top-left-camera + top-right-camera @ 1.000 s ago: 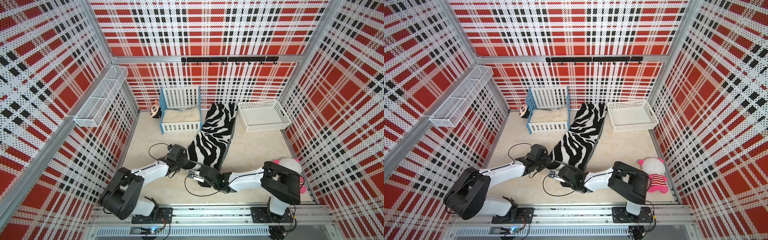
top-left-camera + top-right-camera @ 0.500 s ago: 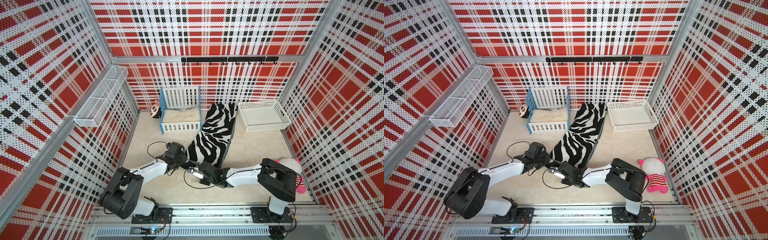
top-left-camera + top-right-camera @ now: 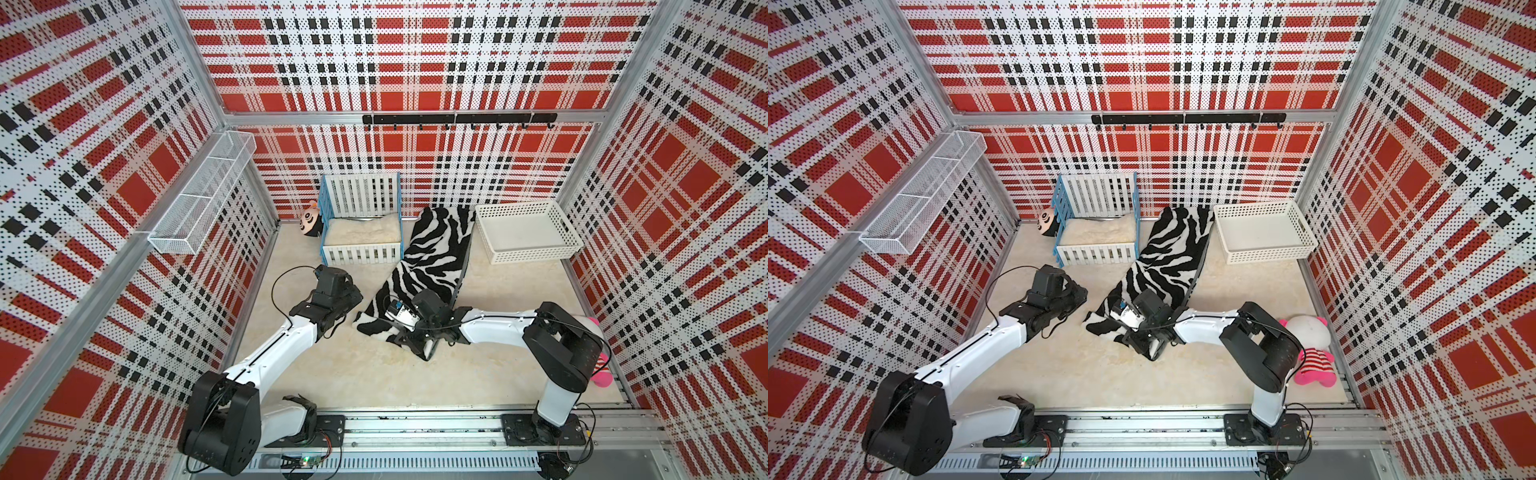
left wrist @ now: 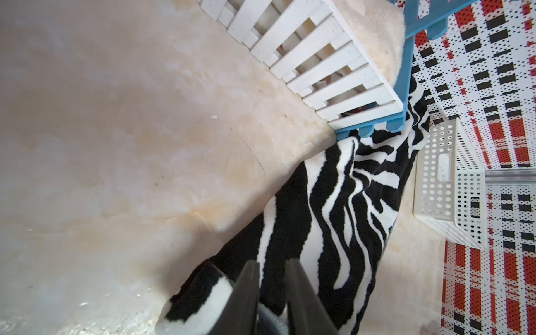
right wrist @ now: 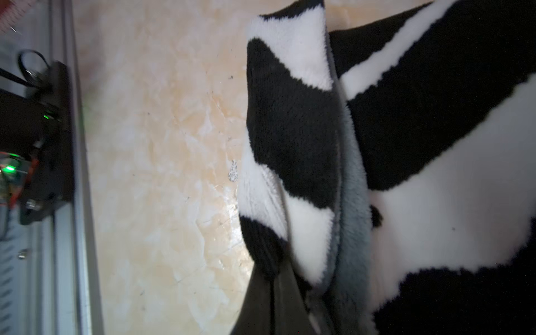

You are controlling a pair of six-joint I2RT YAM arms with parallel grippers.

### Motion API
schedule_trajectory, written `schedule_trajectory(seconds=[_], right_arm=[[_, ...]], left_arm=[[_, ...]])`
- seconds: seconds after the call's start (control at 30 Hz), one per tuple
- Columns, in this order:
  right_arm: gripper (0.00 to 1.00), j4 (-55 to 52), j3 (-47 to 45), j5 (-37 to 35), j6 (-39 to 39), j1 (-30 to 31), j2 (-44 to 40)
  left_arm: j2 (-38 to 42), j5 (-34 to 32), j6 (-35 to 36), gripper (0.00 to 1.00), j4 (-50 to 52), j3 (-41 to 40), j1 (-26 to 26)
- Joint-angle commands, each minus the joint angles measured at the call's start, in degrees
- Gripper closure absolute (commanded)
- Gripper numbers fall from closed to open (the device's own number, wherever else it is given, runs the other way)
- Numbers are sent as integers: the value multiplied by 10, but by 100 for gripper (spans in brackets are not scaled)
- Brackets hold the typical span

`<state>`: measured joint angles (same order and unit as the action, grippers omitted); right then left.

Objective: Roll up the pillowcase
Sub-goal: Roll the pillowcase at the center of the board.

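Pillowcase: The pillowcase (image 3: 436, 257) lies long on the surface (image 3: 365, 374), zebra side up. It runs from the back wall down between the crib (image 3: 361, 253) and the basket (image 3: 532, 253). Its near end is folded over a little, and I see the grey side in the fold.
Left hand: My left hand (image 4: 271, 262) is narrow, with nothing between its fingers.
Right hand: My right hand (image 5: 272, 290) is pressed shut at the folded edge. It has some cloth.
Crooked roll: The cloth is soft and thick. While my left hand has none, I think only one side turns and the roll goes slanted.
Snag: The far part lies right beside the crib and could catch there.
Flop: If I let go too soon, the fold may fall open.
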<state>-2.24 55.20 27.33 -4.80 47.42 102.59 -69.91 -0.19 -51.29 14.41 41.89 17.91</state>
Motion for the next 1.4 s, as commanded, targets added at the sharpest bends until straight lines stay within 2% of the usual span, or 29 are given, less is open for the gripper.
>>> schedule_trajectory(seconds=[0.0,0.1,0.23,0.4,0.5,0.67,0.83,0.93,1.17,1.37], right_arm=[[100,27,12,142,-84,-40,17],[100,58,9,193,-128,-70,36],[100,103,2,241,-188,-99,64],[100,200,-31,275,-287,-133,89],[100,221,-39,281,-312,-143,101],[100,292,-63,292,-370,-162,113],[100,356,-71,306,-428,-178,132],[100,360,-67,308,-436,-180,140],[100,347,-60,307,-437,-189,140],[100,284,-44,296,-396,-190,129]], left_arm=[[19,-1,9,77,23,2,-2],[28,-14,7,77,22,-3,13],[25,-39,5,77,17,-6,60],[14,-60,-10,77,-6,-20,130],[4,-62,-18,79,-23,-32,161],[-11,-63,-27,81,-39,-44,191],[-33,-62,-22,82,-63,-39,203],[-58,-66,-16,82,-78,-27,203],[-143,-73,0,82,-97,19,199],[-184,-65,7,82,-102,45,178]])
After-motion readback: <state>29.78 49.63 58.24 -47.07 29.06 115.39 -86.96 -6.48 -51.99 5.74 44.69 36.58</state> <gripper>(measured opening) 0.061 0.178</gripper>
